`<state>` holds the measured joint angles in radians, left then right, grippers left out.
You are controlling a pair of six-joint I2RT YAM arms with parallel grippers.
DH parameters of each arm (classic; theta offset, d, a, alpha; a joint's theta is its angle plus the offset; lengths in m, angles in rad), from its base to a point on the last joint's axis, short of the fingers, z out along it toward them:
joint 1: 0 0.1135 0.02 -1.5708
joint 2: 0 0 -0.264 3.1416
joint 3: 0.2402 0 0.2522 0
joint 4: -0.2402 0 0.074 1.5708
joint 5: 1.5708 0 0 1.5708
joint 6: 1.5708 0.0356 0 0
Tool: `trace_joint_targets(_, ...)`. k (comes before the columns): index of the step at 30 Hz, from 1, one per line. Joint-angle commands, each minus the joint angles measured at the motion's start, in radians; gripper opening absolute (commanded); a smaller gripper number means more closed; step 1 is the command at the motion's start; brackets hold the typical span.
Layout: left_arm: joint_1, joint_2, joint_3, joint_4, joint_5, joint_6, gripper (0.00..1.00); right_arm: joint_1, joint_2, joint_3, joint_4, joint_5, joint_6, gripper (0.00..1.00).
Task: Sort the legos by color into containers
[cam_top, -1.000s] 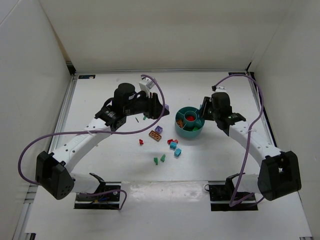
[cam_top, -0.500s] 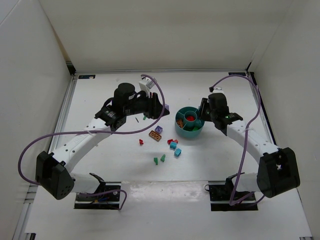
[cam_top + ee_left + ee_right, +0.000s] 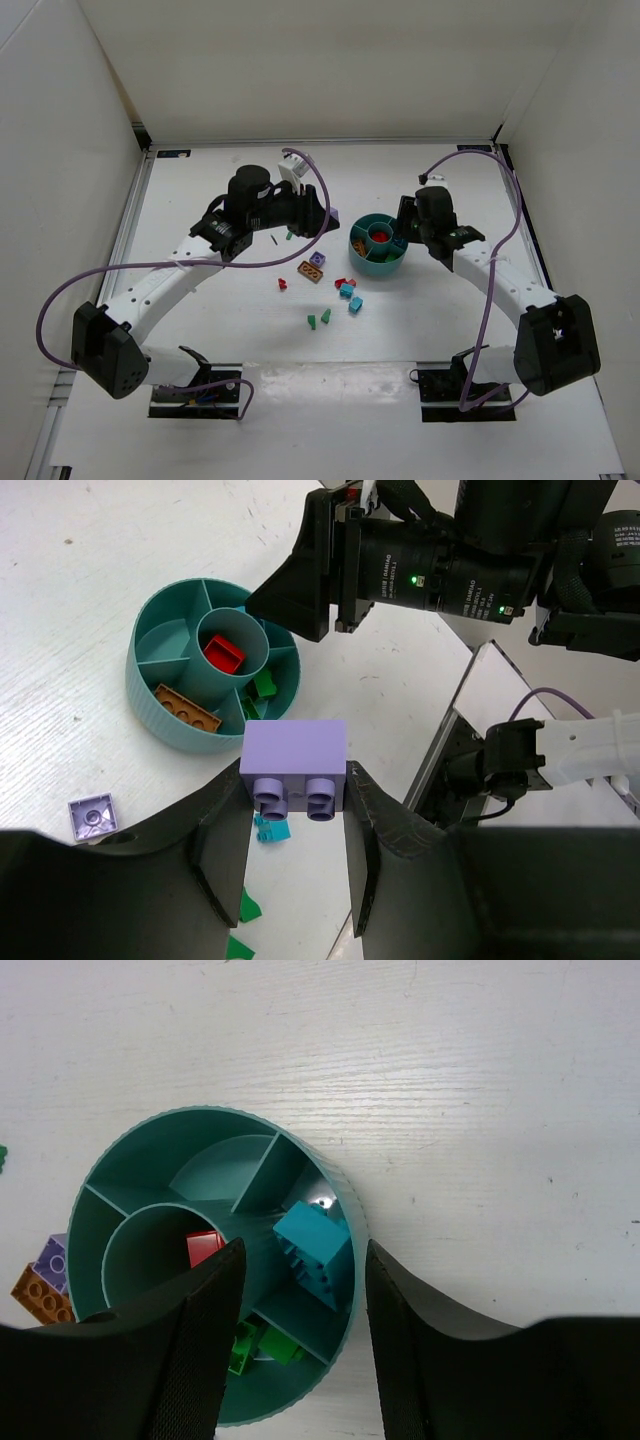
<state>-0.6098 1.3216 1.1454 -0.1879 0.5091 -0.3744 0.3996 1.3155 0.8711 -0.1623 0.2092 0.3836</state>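
While left hand (image 3: 295, 802) around purple brick (image 3: 294, 748), right hand (image 3: 303, 1262) wide above bowl (image 3: 130, 1160).

I'm working in a lab robot cell. A white table (image 3: 200, 190) is boxed in by plain white panels (image 3: 300, 70) behind it and on both sides. The left arm (image 3: 170, 285) and right arm (image 3: 500, 285) are bolted to black plates (image 3: 200, 385) at the table's near edge, and purple cables (image 3: 520, 200) loop above the table.
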Motion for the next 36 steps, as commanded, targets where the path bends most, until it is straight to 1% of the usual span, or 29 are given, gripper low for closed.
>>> trace_joint_targets(1,0.004,0.001,0.042,0.002,0.014,0.000,0.29,0.001,-0.019,0.020,0.004,0.007,0.001,0.55)
trace_joint_targets(7,0.002,0.031,0.068,-0.024,0.011,0.009,0.29,0.004,-0.068,0.017,-0.005,0.001,-0.002,0.55)
trace_joint_targets(11,0.004,0.093,0.143,-0.054,0.037,0.037,0.29,-0.016,-0.142,0.020,-0.031,-0.013,-0.005,0.55)
trace_joint_targets(12,0.002,0.128,0.158,-0.077,0.039,0.041,0.29,-0.019,-0.154,0.020,-0.042,-0.019,-0.008,0.55)
trace_joint_targets(14,-0.005,0.191,0.245,-0.126,0.042,0.060,0.29,-0.050,-0.183,0.016,-0.055,-0.040,-0.005,0.55)
trace_joint_targets(15,-0.005,0.256,0.267,-0.145,0.045,0.066,0.29,-0.073,-0.202,0.013,-0.068,-0.068,-0.005,0.55)
trace_joint_targets(16,-0.014,0.280,0.311,-0.195,0.042,0.080,0.29,-0.083,-0.219,0.009,-0.071,-0.079,-0.002,0.55)
trace_joint_targets(17,-0.015,0.301,0.362,-0.212,0.046,0.086,0.29,-0.122,-0.226,0.008,-0.075,-0.115,0.006,0.55)
trace_joint_targets(18,-0.021,0.364,0.382,-0.226,0.039,0.094,0.27,-0.133,-0.234,-0.004,-0.078,-0.126,0.008,0.55)
trace_joint_targets(20,-0.033,0.399,0.459,-0.274,0.029,0.101,0.27,-0.175,-0.265,-0.017,-0.078,-0.169,0.009,0.55)
trace_joint_targets(21,-0.036,0.453,0.493,-0.286,0.028,0.101,0.27,-0.185,-0.271,-0.026,-0.080,-0.175,0.008,0.55)
trace_joint_targets(25,-0.045,0.541,0.566,-0.321,0.034,0.094,0.27,-0.223,-0.292,-0.021,-0.098,-0.195,-0.003,0.55)
trace_joint_targets(26,-0.048,0.582,0.589,-0.324,0.035,0.094,0.27,-0.223,-0.289,-0.014,-0.101,-0.195,-0.003,0.55)
trace_joint_targets(30,-0.064,0.652,0.675,-0.373,0.017,0.101,0.27,-0.223,-0.291,-0.014,-0.112,-0.192,-0.006,0.55)
trace_joint_targets(31,-0.068,0.660,0.685,-0.374,-0.009,0.098,0.27,-0.222,-0.294,-0.014,-0.112,-0.195,-0.008,0.55)
trace_joint_targets(36,-0.071,0.729,0.726,-0.386,-0.021,0.097,0.29,-0.235,-0.286,-0.015,-0.115,-0.198,-0.014,0.55)
